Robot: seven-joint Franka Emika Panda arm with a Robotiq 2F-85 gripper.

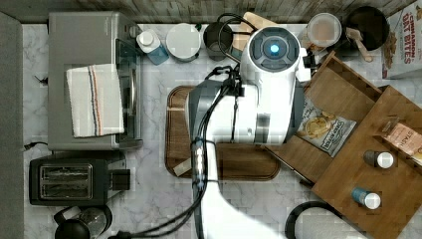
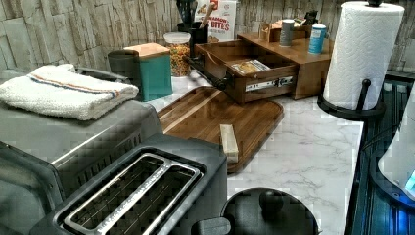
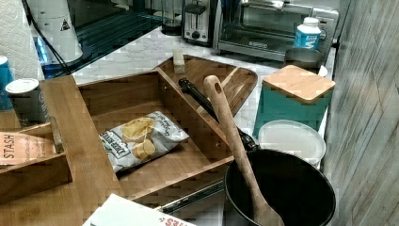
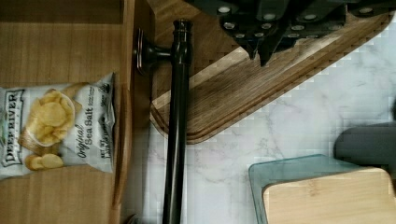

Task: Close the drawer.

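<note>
Item 1. Dark gripper (image 4: 261, 44): seen in the wrist view hanging over the dark board, fingers close together with nothing between them; whether fully shut I cannot tell.

Item 2. Black metal bar handle (image 4: 176, 126): just beside the gripper, apart from it, fixed by a stub to the drawer's front wall. Its long axis runs across the line from gripper to drawer.

Item 3. Shallow medium-brown wooden drawer with thin raised walls (image 3: 141, 89): beyond the handle from the gripper, pulled fully out of its wooden cabinet (image 2: 303, 68), side rail exposed. Judgement: closing calls for a push against the handle or front wall, square to the handle's length, toward the cabinet.

Item 4. Silver crisp bag printed with golden crisps (image 4: 51, 126): lying flat inside the drawer.

Item 5. Dark rounded-corner wooden board (image 2: 230, 117): under the gripper, on the marble counter.

Item 6. Teal canister with a pale wooden lid (image 3: 291, 99): near the handle's far end.

View note: the top view has the white arm (image 1: 259, 99) covering handle and drawer front; the left view shows both unobstructed.
</note>
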